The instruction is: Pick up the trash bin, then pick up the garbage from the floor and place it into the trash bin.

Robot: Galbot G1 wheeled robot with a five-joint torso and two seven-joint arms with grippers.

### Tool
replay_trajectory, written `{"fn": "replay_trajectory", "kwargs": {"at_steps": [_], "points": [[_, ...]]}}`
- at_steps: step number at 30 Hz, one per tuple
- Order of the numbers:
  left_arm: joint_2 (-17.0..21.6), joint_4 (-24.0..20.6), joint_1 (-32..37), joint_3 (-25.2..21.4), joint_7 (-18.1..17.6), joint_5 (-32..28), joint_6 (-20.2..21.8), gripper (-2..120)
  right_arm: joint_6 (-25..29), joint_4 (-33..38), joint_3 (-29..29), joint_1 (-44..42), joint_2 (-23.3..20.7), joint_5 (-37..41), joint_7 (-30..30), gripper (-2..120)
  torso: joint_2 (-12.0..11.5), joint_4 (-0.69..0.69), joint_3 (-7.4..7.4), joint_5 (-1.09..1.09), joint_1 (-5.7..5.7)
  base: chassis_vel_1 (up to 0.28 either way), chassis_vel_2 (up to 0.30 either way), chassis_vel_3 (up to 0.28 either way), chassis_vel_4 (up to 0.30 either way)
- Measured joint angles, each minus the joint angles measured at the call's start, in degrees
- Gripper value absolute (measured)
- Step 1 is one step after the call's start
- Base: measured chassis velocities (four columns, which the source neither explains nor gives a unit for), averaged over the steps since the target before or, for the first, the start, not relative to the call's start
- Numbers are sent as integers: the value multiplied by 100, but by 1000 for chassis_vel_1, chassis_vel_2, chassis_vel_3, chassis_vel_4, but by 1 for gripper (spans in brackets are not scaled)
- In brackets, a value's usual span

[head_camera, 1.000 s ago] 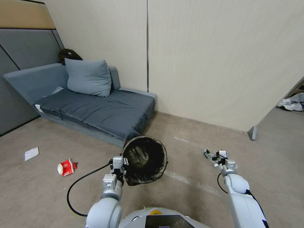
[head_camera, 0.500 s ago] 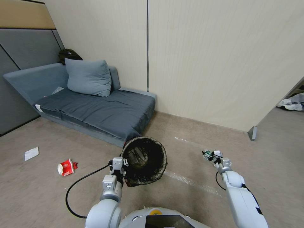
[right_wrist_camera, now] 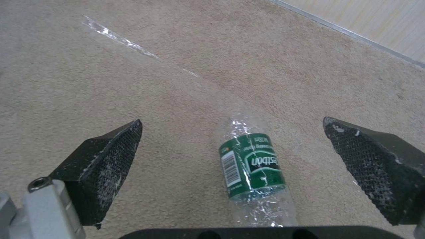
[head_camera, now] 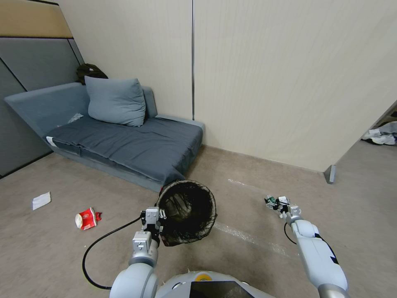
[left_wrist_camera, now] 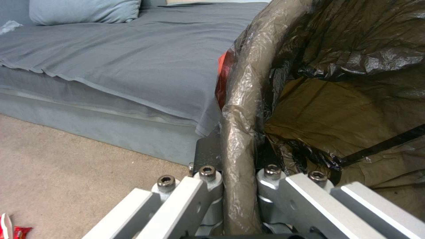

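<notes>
The trash bin (head_camera: 187, 211), lined with a black bag, hangs tilted above the carpet with its mouth toward me. My left gripper (head_camera: 152, 218) is shut on its left rim; in the left wrist view the fingers (left_wrist_camera: 208, 186) clamp the bag-covered rim (left_wrist_camera: 241, 109). A crushed clear bottle (right_wrist_camera: 253, 169) with a green label lies on the floor. My right gripper (right_wrist_camera: 241, 146) stands open just over it, one pad on each side, not touching. In the head view this gripper (head_camera: 278, 203) is low at the right, by the bottle (head_camera: 270, 201). A red-and-white snack packet (head_camera: 85, 218) and a white paper slip (head_camera: 41, 200) lie at the left.
A grey sofa (head_camera: 124, 140) with a cushion stands against the wall, just behind the bin. A strip of clear tape (head_camera: 248, 238) runs across the carpet. A black cable (head_camera: 97, 242) loops beside my left arm. An open doorway (head_camera: 372, 157) is at the right.
My right arm has mainly moved down, bringing the open gripper over the bottle. The left arm has shifted the bin a little left and nearer to me.
</notes>
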Motion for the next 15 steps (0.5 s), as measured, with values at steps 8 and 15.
{"fn": "replay_trajectory", "kwargs": {"at_steps": [8,15], "points": [[-4,-33,76,-32,0,45,-7,2,108,-1299,-96,731,-348,18,241,100,0,0,0,-2,0,0,0,0,0],[-5,-46,149,-40,-1,100,-46,2,115,-1400,-105,783,-358,23,259,100,0,0,0,-1,0,0,0,0,0]]}}
